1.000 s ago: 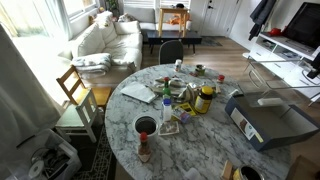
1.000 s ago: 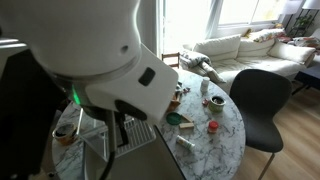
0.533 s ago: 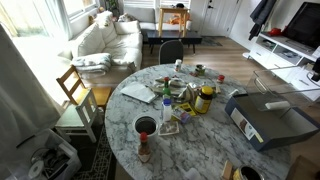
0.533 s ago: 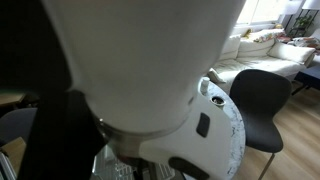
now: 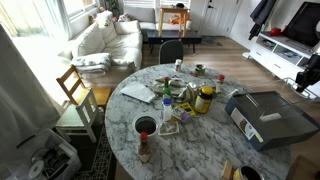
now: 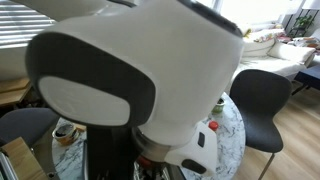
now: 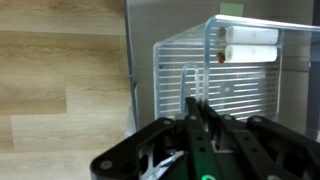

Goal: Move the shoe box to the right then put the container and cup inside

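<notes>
The shoe box lies near the table edge, with a clear bin of white rolls over it. In the wrist view, my tool is clenched on the wall of the clear bin, facing the floor. Recommended: bring it alongside the box, contact low, push slowly.

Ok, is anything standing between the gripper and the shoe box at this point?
A clear bin does. In an exterior view the gripper hangs just beyond the shoe box, with that bin between them. The yellow jar and the rest of the clutter sit on the side of the box away from the gripper.
</notes>
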Robot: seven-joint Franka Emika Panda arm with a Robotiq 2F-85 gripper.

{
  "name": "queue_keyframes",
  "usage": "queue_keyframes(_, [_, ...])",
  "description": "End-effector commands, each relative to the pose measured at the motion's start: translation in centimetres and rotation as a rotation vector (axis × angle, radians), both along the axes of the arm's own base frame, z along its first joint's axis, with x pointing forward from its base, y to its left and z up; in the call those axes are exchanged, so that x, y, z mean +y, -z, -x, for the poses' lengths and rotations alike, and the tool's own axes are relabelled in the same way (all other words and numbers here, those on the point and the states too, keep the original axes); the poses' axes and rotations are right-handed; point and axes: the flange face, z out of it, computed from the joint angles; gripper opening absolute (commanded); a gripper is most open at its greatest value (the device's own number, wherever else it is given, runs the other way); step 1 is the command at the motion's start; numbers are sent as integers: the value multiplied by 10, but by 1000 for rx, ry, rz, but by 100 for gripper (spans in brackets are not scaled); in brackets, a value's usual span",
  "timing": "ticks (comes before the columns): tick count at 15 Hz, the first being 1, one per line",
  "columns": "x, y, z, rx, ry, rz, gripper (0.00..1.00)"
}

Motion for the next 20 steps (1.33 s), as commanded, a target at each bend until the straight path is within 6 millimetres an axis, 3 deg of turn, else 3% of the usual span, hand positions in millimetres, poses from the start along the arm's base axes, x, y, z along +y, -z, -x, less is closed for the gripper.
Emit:
queue_keyframes(1, [19, 19, -9, 15, -69, -51, 1])
queue_keyframes(6, [54, 37, -25, 29, -116, -135, 1])
queue_keyframes(15, [111, 49, -67, -56, -72, -243, 1])
queue_keyframes(20, [124, 64, -72, -20, -42, -215, 1])
